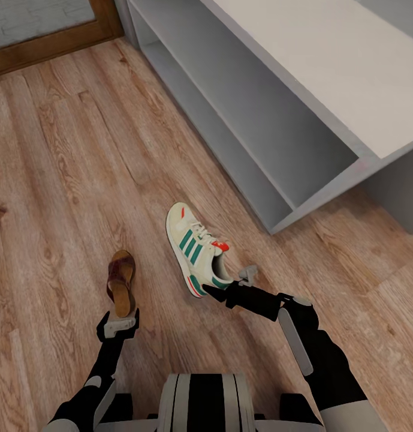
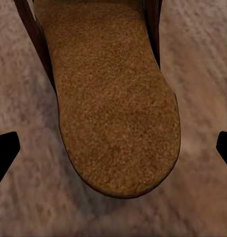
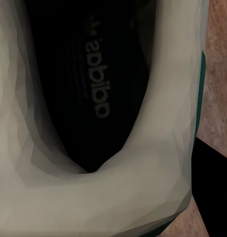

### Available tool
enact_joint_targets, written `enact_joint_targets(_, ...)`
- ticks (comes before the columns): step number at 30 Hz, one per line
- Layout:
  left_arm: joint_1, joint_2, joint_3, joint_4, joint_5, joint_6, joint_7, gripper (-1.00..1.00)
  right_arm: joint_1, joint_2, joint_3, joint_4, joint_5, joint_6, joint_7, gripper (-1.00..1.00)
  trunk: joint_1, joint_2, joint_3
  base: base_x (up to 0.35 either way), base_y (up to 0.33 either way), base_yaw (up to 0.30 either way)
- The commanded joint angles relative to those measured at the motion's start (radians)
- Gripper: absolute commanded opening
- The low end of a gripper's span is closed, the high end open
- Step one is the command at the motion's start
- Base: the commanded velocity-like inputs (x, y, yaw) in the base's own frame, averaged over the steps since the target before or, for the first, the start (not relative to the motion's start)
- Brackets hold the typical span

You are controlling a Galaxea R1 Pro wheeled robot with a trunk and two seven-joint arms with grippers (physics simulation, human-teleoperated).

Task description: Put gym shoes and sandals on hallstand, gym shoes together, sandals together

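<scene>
Closest in, the left gripper (image 1: 118, 324) hangs over the heel end of a small dark-brown leather sandal with a tan insole (image 1: 120, 282), which lies flat on the light brown wood-plank floor (image 1: 62, 180); in the left wrist view the insole (image 2: 113, 108) sits between two black fingertips (image 2: 4, 153) spread wide apart and clear of it. Beside it, the right gripper (image 1: 230, 288) is at the heel of a cream-white lace-up gym shoe with green side stripes and a red tongue tab (image 1: 194, 246); one finger lies outside the padded heel collar (image 3: 143, 187), but whether the jaws pinch it I cannot tell. Beyond stands the pale grey-white open hallstand (image 1: 326, 66).
</scene>
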State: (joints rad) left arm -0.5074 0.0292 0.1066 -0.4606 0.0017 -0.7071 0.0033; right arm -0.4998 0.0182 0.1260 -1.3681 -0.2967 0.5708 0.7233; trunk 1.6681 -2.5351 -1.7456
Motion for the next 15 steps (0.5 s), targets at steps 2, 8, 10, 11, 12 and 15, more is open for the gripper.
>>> enact_joint_targets(2, 0.000, 0.000, 0.001, 0.001, 0.000, -0.003, 0.001, 1.00, 0.000, 0.000, 0.000, 0.000, -0.007, 0.007, -0.001, -1.00, 0.000, 0.000, 0.000, 0.000, 0.000, 0.000)
enact_joint_targets(8, 0.000, 0.000, 0.003, 0.000, 0.000, -0.003, 0.001, 1.00, 0.000, 0.000, -0.004, 0.000, -0.007, 0.007, -0.001, -1.00, 0.000, 0.000, -0.001, 0.062, -0.014, 0.000)
enact_joint_targets(10, 0.000, 0.000, 0.003, 0.000, 0.000, -0.003, 0.001, 1.00, 0.000, 0.000, -0.005, 0.000, -0.007, 0.007, -0.001, -1.00, 0.000, 0.000, -0.001, 0.138, -0.032, 0.000)
enact_joint_targets(11, 0.000, 0.000, 0.003, 0.000, 0.000, -0.003, 0.001, 1.00, 0.000, 0.000, -0.005, -0.001, -0.007, 0.007, -0.001, -1.00, 0.000, 0.000, -0.001, 0.079, -0.018, 0.000)
enact_joint_targets(12, 0.000, 0.000, 0.004, 0.000, 0.000, -0.003, 0.001, 1.00, 0.000, 0.000, -0.006, 0.000, -0.007, 0.007, -0.001, -1.00, 0.000, 0.000, -0.001, 0.050, -0.012, 0.000)
enact_joint_targets(15, 0.000, 0.000, 0.004, 0.000, 0.000, -0.003, 0.001, 1.00, 0.000, 0.000, -0.005, 0.000, -0.007, 0.007, -0.001, -1.00, 0.000, 0.000, -0.001, 0.026, -0.006, 0.000)
